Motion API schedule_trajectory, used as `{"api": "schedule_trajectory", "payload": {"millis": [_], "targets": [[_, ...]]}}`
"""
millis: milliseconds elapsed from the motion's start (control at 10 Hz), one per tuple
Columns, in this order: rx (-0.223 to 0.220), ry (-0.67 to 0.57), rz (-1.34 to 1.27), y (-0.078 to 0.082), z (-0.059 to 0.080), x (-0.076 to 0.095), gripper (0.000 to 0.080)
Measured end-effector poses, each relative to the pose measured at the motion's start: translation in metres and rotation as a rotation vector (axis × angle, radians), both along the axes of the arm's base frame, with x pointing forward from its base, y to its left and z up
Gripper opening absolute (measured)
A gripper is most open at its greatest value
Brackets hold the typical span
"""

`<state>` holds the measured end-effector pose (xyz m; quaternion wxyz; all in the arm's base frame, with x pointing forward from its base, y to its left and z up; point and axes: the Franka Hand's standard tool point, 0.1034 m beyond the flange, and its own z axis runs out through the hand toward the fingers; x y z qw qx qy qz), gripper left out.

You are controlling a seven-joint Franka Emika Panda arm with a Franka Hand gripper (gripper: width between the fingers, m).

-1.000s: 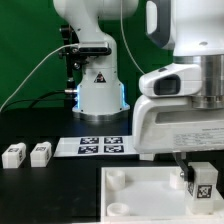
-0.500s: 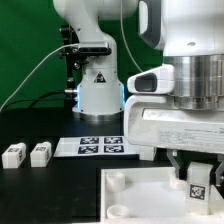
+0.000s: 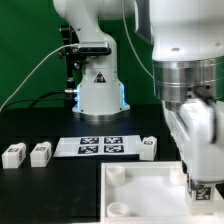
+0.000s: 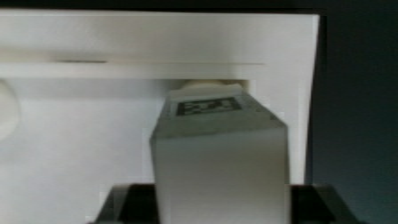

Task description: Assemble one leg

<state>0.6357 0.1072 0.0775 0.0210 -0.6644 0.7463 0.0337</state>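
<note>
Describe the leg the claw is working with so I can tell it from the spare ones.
Find the large white square board at the front. The leg stands at its corner on the exterior view's right, under the claw. Unlike the three loose legs lying on the black table, it sits on the board.

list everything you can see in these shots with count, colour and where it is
leg: one, white with a black-and-white tag, between the gripper's fingers over the board's corner on the exterior view's right
loose legs: three, white with tags, two side by side at the exterior view's left, one right of the marker board
board: one, white, large, flat, with round sockets, front of table
marker board: one, white with tags, flat mid-table
table: one, black
arm base: one, white, behind the marker board
gripper: one, white, closed on the leg
</note>
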Motion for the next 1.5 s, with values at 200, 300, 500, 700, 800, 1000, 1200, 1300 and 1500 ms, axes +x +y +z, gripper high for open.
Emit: {"api": "schedule_trajectory", "payload": {"millis": [200, 300, 500, 700, 800, 1000, 1200, 1300, 1500], "targets": [[0.003, 0.002, -0.011, 0.0002, 0.0000, -0.0006, 0.0298], [0.002, 0.003, -0.007, 0.0001, -0.0012, -0.0011, 0.0298], [0.003, -0.001, 0.049, 0.0002, -0.0016, -0.0012, 0.0538], [0.004, -0.014, 0.221, -0.0002, -0.0018, -0.0013, 0.0629], [0.005, -0.021, 0.299, 0.0002, -0.0018, -0.0012, 0.0646], [-0.003, -0.075, 0.672, 0.0007, -0.0028, -0.0030, 0.0649], [-0.015, -0.099, 0.811, -0.0021, -0.0068, -0.0037, 0.0649], [-0.015, -0.099, 0.806, -0.0021, -0.0069, -0.0036, 0.0649], [-0.015, -0.098, 0.807, -0.0022, -0.0074, -0.0038, 0.0649]]}}
